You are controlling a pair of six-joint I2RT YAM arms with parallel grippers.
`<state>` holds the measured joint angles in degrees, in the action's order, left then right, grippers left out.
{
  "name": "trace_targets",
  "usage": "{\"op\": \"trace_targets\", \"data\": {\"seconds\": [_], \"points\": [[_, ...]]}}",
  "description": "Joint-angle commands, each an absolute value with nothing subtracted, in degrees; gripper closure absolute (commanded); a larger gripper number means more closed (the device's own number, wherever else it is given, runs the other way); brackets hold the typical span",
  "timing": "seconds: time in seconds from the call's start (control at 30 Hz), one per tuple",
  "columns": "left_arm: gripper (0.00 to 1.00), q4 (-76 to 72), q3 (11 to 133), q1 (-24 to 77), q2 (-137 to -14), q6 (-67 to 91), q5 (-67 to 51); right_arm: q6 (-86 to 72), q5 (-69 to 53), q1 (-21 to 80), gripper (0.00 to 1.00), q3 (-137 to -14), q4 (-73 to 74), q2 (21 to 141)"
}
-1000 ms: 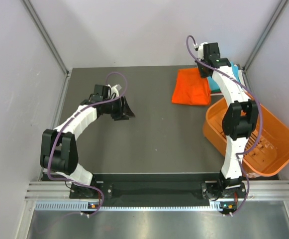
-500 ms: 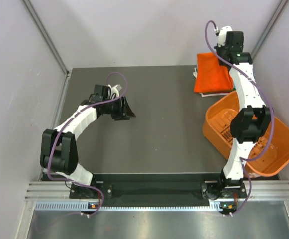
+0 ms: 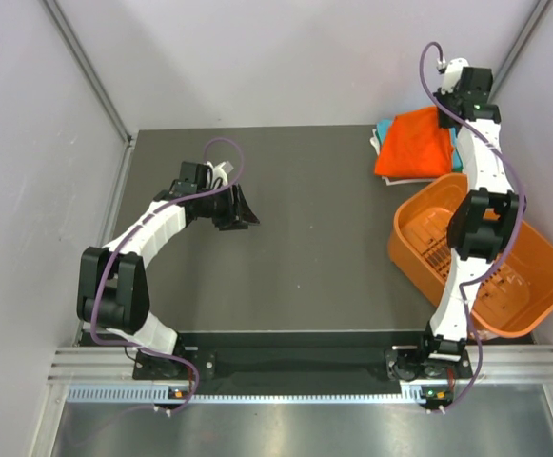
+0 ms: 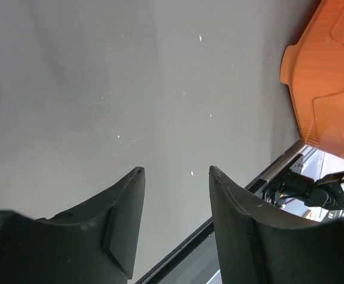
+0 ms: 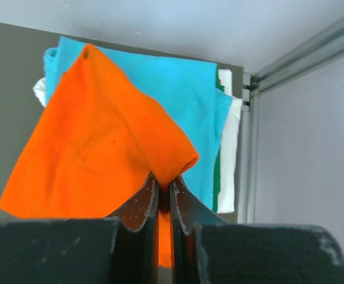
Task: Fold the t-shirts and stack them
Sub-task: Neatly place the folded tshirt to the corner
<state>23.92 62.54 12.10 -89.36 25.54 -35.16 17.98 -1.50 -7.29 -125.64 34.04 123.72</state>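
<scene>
The task looks close to its end. Just beyond the far rim of the basket (image 3: pixel 504 276), in the corner of the worktop (image 3: pixel 305 238), a stack is already built: a folded turquoise t-shirt (image 5: pixel 177 94) lies on top of a white one (image 5: pixel 228 154), with a sliver of dark green cloth between them. No cloth shows inside the basket, so the orange t-shirt (image 5: pixel 95 148) is likely the last piece.

That shirt is folded and spread over the stack, covering the half of the turquoise one that lies away from the side wall. The right hand (image 5: pixel 164 183) is clamped tight on a bunched fold at its edge toward the side wall, so the cloth runs from the fingertips out over the stack. What remains, by my reading, is letting go and perhaps squaring the shirt.

The left hand (image 4: pixel 174 171) hangs partly open and grips nothing, over bare worktop well to the left of the basket.
</scene>
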Motion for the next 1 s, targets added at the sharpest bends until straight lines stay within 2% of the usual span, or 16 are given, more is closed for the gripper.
{"op": "trace_targets", "data": {"seconds": [0.0,0.37,0.7,0.97], "points": [[0.48,22.06,63.11,11.78,-88.86,25.05,-35.33,19.59,-7.29,-5.89,1.0,-124.13,26.99,119.8],[0.48,21.71,62.4,11.78,-88.42,25.22,-36.04,21.44,-7.3,-4.31,1.0,-113.73,26.71,106.0],[0.48,21.45,62.58,11.78,-88.59,25.31,-36.47,23.03,-5.45,-5.01,1.0,-120.4,31.9,108.63],[0.48,21.36,62.84,11.86,-89.56,25.32,-36.39,21.36,-8.17,-8.08,1.0,-123.57,26.47,117.41]]}}
